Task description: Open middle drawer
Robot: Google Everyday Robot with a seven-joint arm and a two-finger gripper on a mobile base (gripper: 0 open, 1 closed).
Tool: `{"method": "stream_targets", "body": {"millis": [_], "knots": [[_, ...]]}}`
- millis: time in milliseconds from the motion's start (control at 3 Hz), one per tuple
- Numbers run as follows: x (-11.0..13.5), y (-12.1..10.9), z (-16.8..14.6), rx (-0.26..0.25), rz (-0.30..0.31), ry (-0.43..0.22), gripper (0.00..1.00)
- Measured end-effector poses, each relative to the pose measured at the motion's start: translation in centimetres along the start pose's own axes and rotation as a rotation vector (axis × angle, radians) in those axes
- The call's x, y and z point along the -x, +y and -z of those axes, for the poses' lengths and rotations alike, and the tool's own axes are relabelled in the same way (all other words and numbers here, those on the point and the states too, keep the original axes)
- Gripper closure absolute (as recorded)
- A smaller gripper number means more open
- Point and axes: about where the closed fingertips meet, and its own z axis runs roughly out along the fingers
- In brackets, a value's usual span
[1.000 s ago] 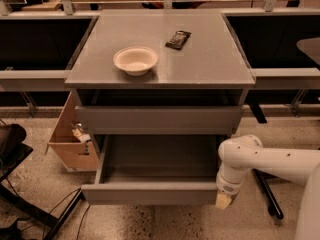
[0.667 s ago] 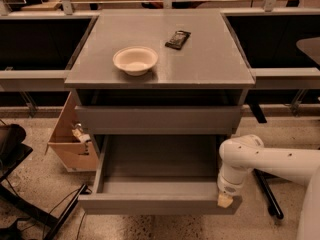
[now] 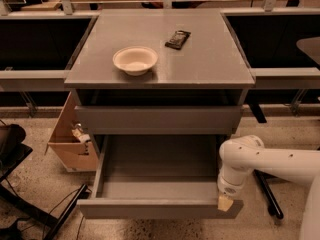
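Observation:
The grey cabinet [image 3: 210, 66] stands in the middle of the camera view. Its middle drawer [image 3: 150, 208] is pulled far out toward me, and its plain grey box [image 3: 160, 166] shows with nothing in it. The uppermost drawer front [image 3: 157, 119] is closed above it. The lowest drawer is hidden under the open one. My gripper [image 3: 225, 202] hangs from the white arm [image 3: 270, 161] and rests at the right end of the open drawer's front panel, touching its top edge.
A white bowl [image 3: 135, 60] and a black packet [image 3: 178, 39] lie on the cabinet top. An open cardboard box [image 3: 70, 139] stands on the floor at the left. A black chair [image 3: 12, 149] and cables are at far left. A black chair leg [image 3: 265, 194] is behind my arm.
The middle drawer has slid further out toward me, and my gripper has stayed almost in place at its right end.

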Motion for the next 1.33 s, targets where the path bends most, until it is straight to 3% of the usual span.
{"method": "stream_targets", "body": {"millis": [667,1000,1333], "knots": [[-3.1,3.5,0.9,0.03,-0.024,0.029,1.0],[-3.1,3.6,0.9,0.03,-0.024,0.029,1.0],[-7.8,9.1,2.0,0.098,-0.042,0.067,1.0]]}}
